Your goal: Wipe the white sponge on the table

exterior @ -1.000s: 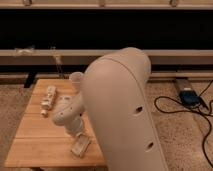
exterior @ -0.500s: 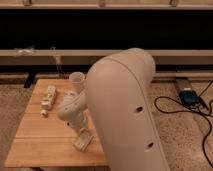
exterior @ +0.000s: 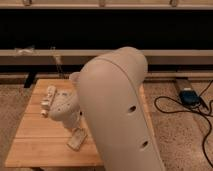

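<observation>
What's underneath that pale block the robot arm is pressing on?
The white sponge lies flat on the table, on bare wooden planks. The gripper comes down on it from above. Anything beneath the sponge or behind the big arm is hidden.

My arm (exterior: 117,110) fills the middle, in front of the bench's (exterior: 35,137) right half. My end effector (exterior: 75,131) reaches down over the bench's near centre, just above the white sponge (exterior: 76,140). Left of it, farther back, lies a lumpy object (exterior: 48,99).
</observation>
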Tool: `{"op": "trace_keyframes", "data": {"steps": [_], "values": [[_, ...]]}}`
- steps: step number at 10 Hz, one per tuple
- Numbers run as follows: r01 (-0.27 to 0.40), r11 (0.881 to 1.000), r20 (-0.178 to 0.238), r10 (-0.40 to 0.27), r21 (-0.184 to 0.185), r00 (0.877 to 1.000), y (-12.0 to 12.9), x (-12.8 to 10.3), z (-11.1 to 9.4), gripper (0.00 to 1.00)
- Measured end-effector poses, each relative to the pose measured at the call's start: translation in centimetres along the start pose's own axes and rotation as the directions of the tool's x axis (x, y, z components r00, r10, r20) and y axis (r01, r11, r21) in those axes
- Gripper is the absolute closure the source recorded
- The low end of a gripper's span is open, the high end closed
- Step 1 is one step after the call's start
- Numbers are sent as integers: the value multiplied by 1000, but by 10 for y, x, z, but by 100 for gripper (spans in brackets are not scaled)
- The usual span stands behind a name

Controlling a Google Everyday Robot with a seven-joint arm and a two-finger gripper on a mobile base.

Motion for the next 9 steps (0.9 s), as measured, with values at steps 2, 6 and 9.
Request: {"op": "trace_keyframes", "data": {"steps": [2, 6, 9], "values": [[21, 1000, 6, -21, -1, 1000, 9, -2, -1, 57], [16, 1000, 0, -16, -2, 1000, 3, 3, -1, 21], [-21, 1000, 9, 21, -14, 1000, -10, 7, -3, 20]]}}
